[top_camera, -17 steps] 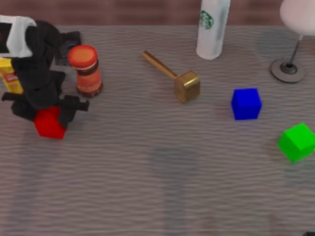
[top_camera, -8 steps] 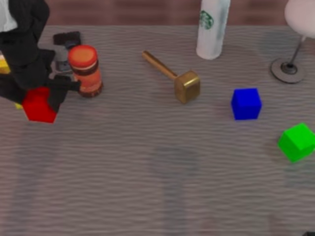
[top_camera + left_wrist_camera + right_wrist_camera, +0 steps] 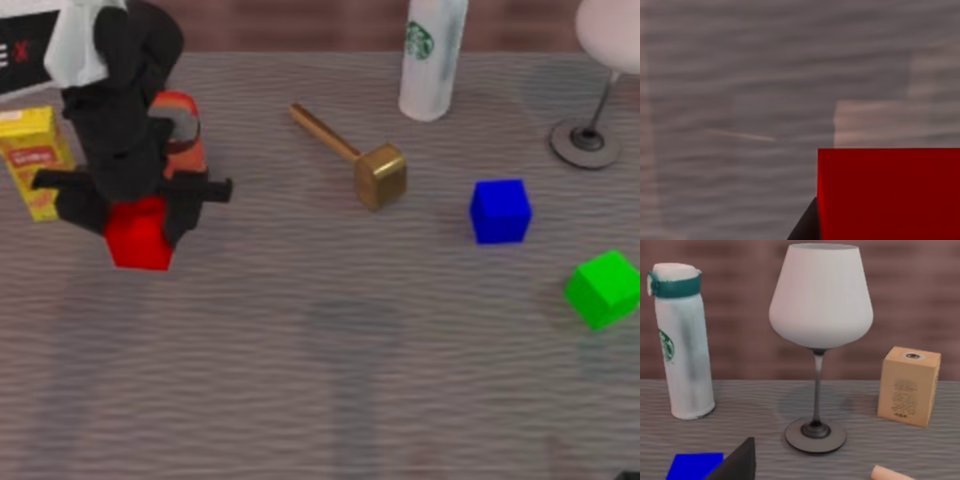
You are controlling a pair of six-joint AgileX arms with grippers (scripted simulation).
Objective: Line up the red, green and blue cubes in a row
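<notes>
- Three cubes: red cube (image 3: 139,237) at the bench's (image 3: 320,380) left, clamped in the left gripper (image 3: 138,225).
- Blue cube (image 3: 500,211) and green cube (image 3: 604,289) well apart at the right.
- Jar (image 3: 182,135) and yellow carton (image 3: 35,160) behind the gripper.
- Hammer (image 3: 358,157) mid-bench.
- Right gripper's state: cannot tell.

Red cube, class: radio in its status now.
Left gripper shut on red cube, at table's left. Blue cube and green cube wait far right. Jar close behind; right arm out of sight.
</notes>
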